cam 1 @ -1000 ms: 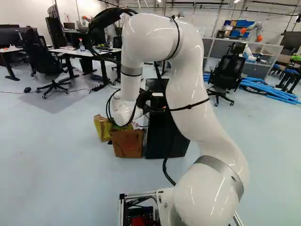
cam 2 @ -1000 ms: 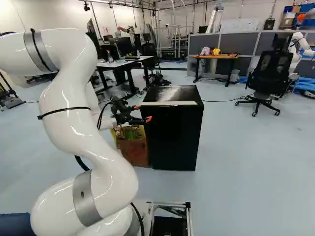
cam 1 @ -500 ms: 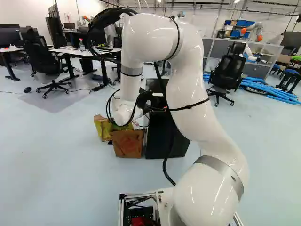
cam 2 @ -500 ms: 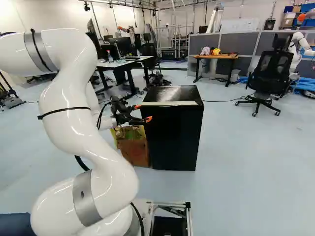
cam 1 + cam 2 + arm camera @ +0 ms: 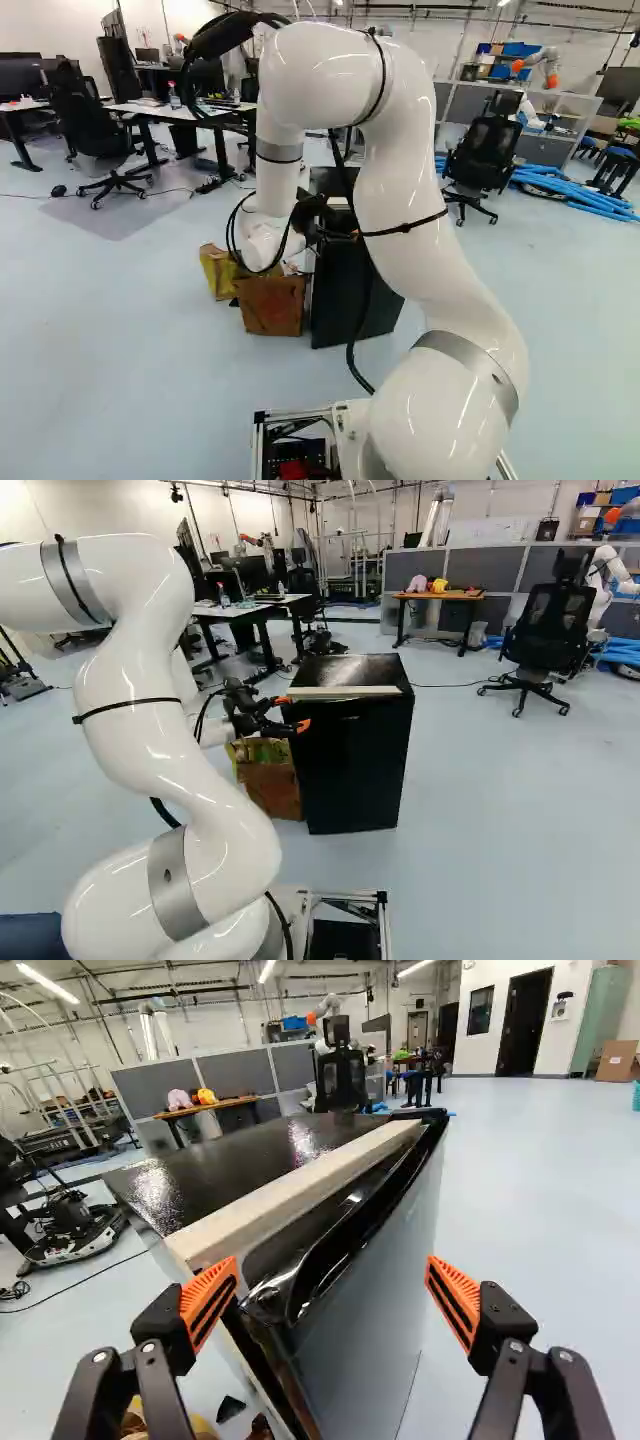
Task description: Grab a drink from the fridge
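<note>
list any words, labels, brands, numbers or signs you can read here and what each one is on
None can be read in any view.
Black fridge: nothing legible.
Bottle on the desk: any label too small.
White board on the far wall: any writing too small.
Yellow bag: any print too blurred.

Fridge [image 5: 370, 1310] inside hidden, foot cropped in wrist view, likely bag [image 5: 203, 1427] too
</note>
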`<state>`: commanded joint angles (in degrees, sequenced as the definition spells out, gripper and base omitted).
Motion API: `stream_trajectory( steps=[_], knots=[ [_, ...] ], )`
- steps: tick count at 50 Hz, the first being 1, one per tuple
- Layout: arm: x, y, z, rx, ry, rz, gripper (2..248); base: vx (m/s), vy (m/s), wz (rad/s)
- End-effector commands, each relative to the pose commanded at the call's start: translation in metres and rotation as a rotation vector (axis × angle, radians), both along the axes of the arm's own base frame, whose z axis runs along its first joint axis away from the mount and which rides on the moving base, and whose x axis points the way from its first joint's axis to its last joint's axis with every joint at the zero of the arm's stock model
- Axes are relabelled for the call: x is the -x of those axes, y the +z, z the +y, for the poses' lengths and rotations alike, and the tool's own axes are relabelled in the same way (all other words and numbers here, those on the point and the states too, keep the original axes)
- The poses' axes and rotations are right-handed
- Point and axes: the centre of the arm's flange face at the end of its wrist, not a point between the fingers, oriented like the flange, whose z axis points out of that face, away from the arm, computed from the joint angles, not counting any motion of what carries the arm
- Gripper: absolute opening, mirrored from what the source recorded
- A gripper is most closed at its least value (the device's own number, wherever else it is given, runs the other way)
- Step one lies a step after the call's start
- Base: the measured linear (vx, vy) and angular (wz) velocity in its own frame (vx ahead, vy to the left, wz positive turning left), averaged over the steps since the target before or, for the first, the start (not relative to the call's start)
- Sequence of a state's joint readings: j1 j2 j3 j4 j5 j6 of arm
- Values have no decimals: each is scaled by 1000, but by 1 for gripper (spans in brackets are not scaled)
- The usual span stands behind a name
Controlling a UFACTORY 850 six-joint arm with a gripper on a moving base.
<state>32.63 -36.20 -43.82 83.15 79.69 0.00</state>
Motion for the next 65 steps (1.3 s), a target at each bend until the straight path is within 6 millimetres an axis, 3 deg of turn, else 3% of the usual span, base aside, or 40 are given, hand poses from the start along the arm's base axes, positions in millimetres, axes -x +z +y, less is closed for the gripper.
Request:
stream_trajectory(
  steps=[65],
  knots=[
    [92,2,-14,75,45,91,247,0,0,0]
  ],
)
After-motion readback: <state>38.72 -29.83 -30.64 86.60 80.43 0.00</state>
